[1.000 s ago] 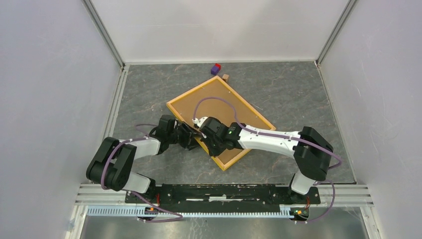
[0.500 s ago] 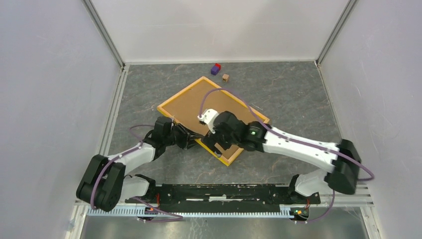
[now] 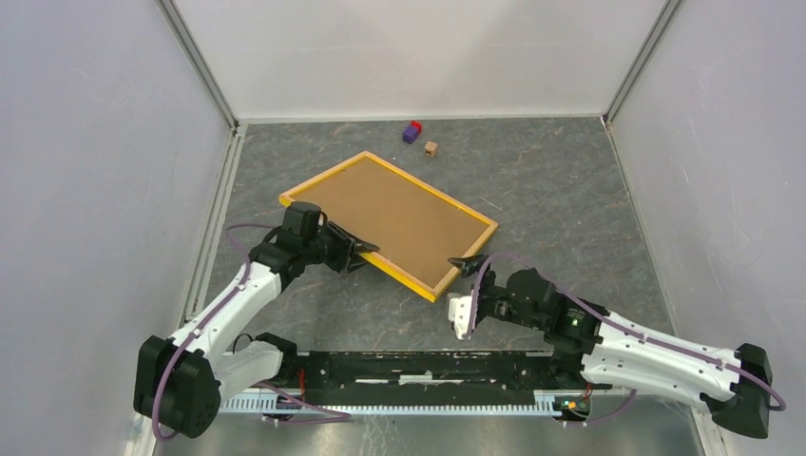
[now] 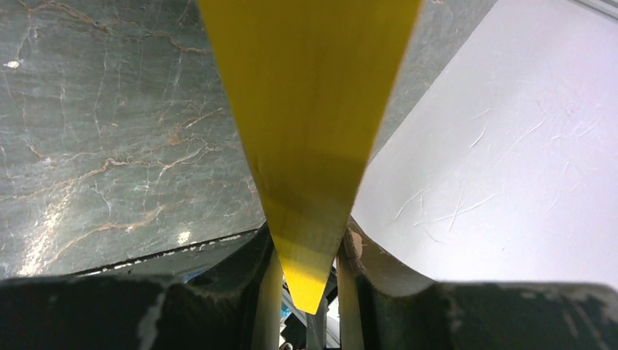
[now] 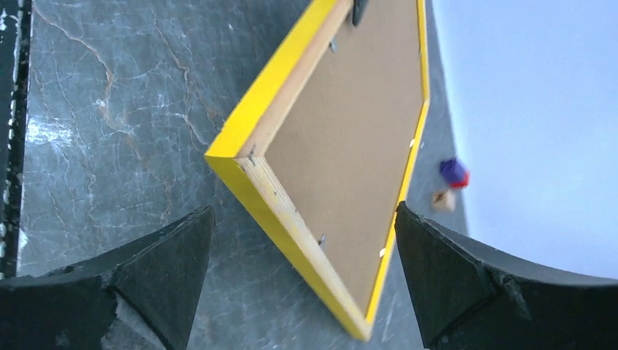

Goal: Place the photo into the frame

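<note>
The frame (image 3: 323, 177), yellow wood, is held at an angle, its near edge lifted off the grey table, with its back up, a brown backing board (image 3: 390, 214) filling it. My left gripper (image 3: 366, 255) is shut on the frame's near long edge. In the left wrist view the yellow rim (image 4: 310, 109) runs between the two fingers (image 4: 268, 292). My right gripper (image 3: 464, 290) stands open just off the frame's near right corner, holding nothing. The right wrist view shows that corner (image 5: 277, 73) and the board (image 5: 350, 146) between the spread jaws. The photo is hidden.
A small purple and red block (image 3: 412, 131) and a tan block (image 3: 431, 148) sit near the back wall, beyond the frame. White walls enclose the table on three sides. A black rail (image 3: 418, 366) runs along the near edge.
The right gripper opened, let go of the frame and drew back toward the near right. The left gripper closed on the frame's edge, and the frame turned and shifted left.
</note>
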